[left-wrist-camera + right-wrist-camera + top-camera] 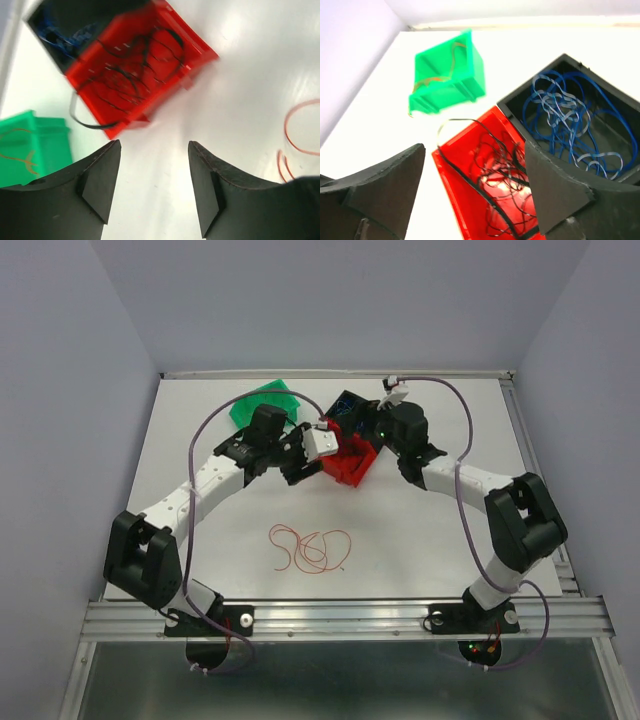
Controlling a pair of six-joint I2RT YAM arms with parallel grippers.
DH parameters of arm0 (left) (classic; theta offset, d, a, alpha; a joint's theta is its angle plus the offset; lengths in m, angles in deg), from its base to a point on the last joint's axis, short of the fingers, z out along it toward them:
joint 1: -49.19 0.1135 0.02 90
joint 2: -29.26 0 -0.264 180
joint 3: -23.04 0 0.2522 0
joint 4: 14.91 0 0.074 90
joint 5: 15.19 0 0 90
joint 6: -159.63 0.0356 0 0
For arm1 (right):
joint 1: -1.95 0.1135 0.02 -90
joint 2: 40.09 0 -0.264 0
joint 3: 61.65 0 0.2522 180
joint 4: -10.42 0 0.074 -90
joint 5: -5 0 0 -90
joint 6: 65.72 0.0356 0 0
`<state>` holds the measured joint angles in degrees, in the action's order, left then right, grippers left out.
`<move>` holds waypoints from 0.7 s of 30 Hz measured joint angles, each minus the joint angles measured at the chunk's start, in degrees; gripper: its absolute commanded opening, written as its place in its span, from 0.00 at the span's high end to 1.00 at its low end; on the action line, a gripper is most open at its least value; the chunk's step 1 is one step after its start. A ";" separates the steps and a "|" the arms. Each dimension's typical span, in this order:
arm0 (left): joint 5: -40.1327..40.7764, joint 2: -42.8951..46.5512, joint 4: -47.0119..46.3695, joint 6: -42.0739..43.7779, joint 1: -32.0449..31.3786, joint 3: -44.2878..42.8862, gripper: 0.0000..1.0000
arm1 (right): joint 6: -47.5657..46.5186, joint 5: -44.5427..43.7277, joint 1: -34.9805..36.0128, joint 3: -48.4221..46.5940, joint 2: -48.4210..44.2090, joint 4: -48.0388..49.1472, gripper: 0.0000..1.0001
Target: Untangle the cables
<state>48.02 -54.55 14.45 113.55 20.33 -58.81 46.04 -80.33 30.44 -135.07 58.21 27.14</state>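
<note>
Red wires (310, 550) lie in loose loops on the white table, near the front; part shows in the left wrist view (300, 127). Black wires (505, 165) fill a red bin (350, 462), one loop hanging over its rim (87, 122). Blue wires (570, 120) lie in a black bin (352, 405). An orange-brown wire (442, 70) lies in a green bin (265, 402). My left gripper (154, 185) is open and empty, just short of the red bin. My right gripper (475, 180) is open and empty, above the red bin.
The three bins stand close together at the back middle of the table (420, 540). Purple-grey arm cables (462, 455) arch over both arms. A metal rail (340, 618) runs along the front edge. Walls close in the left, right and back.
</note>
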 measured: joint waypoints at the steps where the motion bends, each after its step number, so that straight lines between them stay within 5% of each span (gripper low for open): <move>1: 0.09 0.46 0.63 0.92 -0.42 2.03 0.27 | 0.02 0.15 0.04 0.04 -1.29 0.02 0.06; 8: -1.53 6.45 5.33 8.11 -3.13 16.52 0.01 | -0.09 1.05 0.11 5.66 -8.00 -0.13 0.02; 15: -6.38 20.41 3.93 15.61 -4.39 24.87 0.01 | 0.15 -0.59 0.11 16.50 -18.47 -1.11 0.00; 21: -7.04 20.17 5.73 25.55 -8.87 25.99 0.01 | 0.37 -1.27 0.11 22.01 -31.28 -1.70 0.00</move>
<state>40.99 -34.38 20.17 139.10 11.45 -32.82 46.41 -81.60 30.55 -113.06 26.93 25.43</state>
